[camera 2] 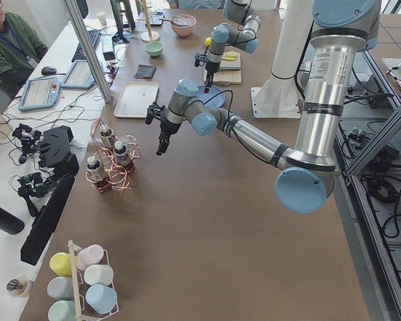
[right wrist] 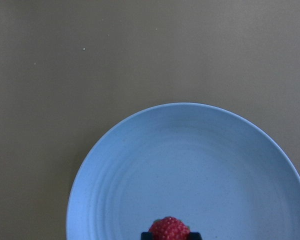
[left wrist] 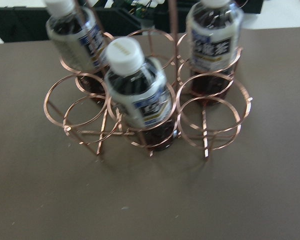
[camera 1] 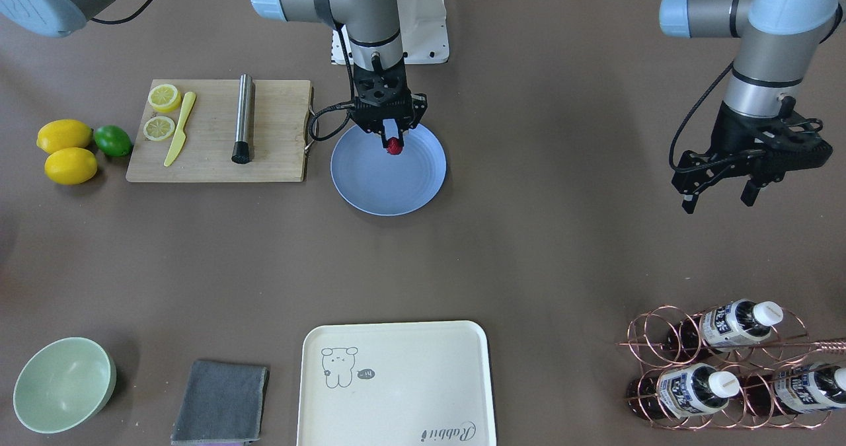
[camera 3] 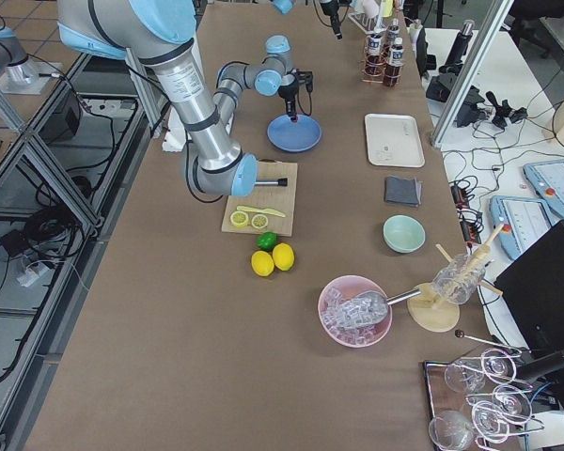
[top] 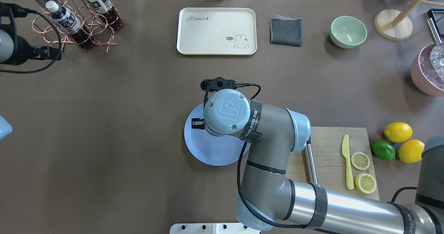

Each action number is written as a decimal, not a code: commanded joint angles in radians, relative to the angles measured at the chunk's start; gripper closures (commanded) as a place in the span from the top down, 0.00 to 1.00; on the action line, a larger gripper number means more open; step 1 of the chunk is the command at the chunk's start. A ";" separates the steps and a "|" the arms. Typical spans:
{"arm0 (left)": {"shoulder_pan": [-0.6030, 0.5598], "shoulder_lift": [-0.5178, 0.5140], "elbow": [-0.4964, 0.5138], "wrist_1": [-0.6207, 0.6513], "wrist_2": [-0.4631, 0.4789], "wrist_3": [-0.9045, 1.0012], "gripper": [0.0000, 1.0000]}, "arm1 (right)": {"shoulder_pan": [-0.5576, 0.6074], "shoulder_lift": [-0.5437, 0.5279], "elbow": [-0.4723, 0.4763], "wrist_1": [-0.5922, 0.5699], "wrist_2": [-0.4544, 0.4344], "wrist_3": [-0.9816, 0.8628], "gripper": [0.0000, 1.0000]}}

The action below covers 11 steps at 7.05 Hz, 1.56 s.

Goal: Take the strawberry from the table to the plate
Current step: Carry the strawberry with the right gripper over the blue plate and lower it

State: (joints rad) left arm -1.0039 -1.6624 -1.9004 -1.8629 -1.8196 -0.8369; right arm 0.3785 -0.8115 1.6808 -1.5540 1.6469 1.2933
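One strawberry in my right jaws, above the plate: release pending

Finding: my right gripper (camera 1: 394, 137) points straight down and pinches the strawberry (camera 1: 394, 146) between its fingertips. It hangs over the plate (camera 1: 377, 185), nearer the centre than the rim. The berry is off the table (camera 1: 562, 254). My left gripper (camera 1: 719, 198) hangs empty with its jaws spread, well apart from the plate and near the bottle rack (camera 1: 720, 367).

Recommendation: I judge the step in hand to be the set-down. The berry is roundish and could roll. I should carry it a little toward the plate's middle, lower until it nearly touches, part the jaws slowly, then lift straight up.

Limits of inspection: in the overhead view my own wrist covers the berry and fingertips. My right wrist camera cuts the strawberry (right wrist: 168, 231) off at the bottom edge and shows only a dark sliver of finger. I cannot judge the gap between berry and plate (right wrist: 190, 165); the side views show it too small. The left wrist picture is blurred.
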 commanded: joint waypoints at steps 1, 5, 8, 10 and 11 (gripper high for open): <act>-0.120 0.119 0.000 -0.004 -0.187 0.218 0.98 | 0.016 0.002 -0.103 0.139 -0.012 -0.028 0.00; -0.275 0.185 -0.025 -0.009 -0.368 0.251 0.98 | 0.021 -0.055 -0.108 0.172 0.016 -0.055 0.00; -0.283 0.185 -0.017 -0.007 -0.389 0.279 0.98 | -0.004 -0.058 -0.095 0.176 0.016 -0.039 0.00; -0.291 0.187 -0.019 -0.007 -0.389 0.280 0.98 | -0.018 -0.061 -0.102 0.176 0.002 -0.039 0.99; -0.291 0.187 -0.019 -0.007 -0.389 0.279 0.98 | -0.009 -0.058 -0.093 0.176 0.001 -0.040 1.00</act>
State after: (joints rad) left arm -1.2923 -1.4762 -1.9190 -1.8700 -2.2088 -0.5581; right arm 0.3657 -0.8705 1.5829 -1.3777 1.6526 1.2539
